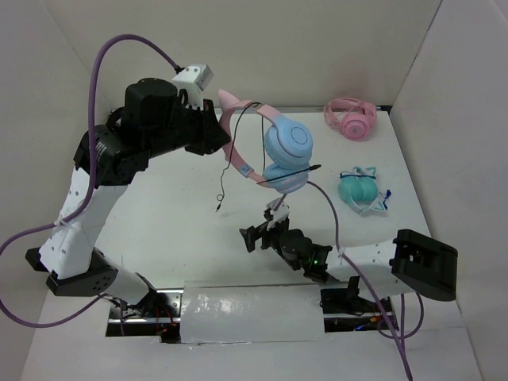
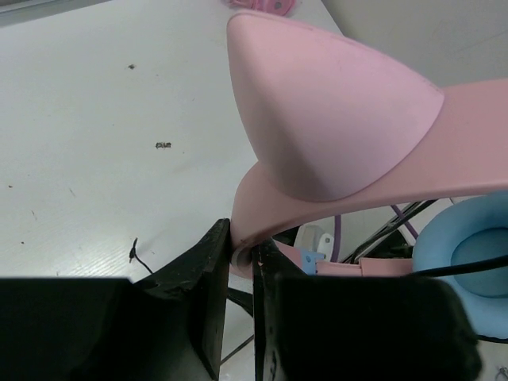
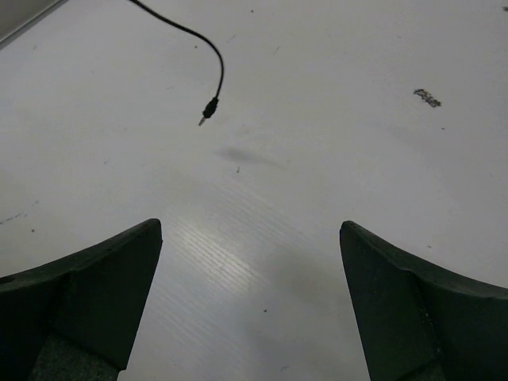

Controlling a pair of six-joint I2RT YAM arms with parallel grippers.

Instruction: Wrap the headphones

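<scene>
Two black fingers of the left gripper point(image 2: 242, 305) pinched the headphones point(image 1: 274, 147) by their smooth pink band; the right gripper point(image 3: 250, 309) gaped empty, the cable plug point(image 3: 208, 109) dangling ahead.

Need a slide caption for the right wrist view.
Open right gripper over the table, the headphone cable's plug dangling ahead.

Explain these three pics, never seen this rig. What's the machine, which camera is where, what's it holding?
Two robot arms stand at the near edge of a white table. One picture looks down from above; the other two come from cameras on each wrist. The left gripper is shut on the pink headband of the headphones, holding them up, their black cable dangling. The right gripper is open, empty, pointed at the cable's plug. All-pink headphones and teal headphones lie further back.
</scene>
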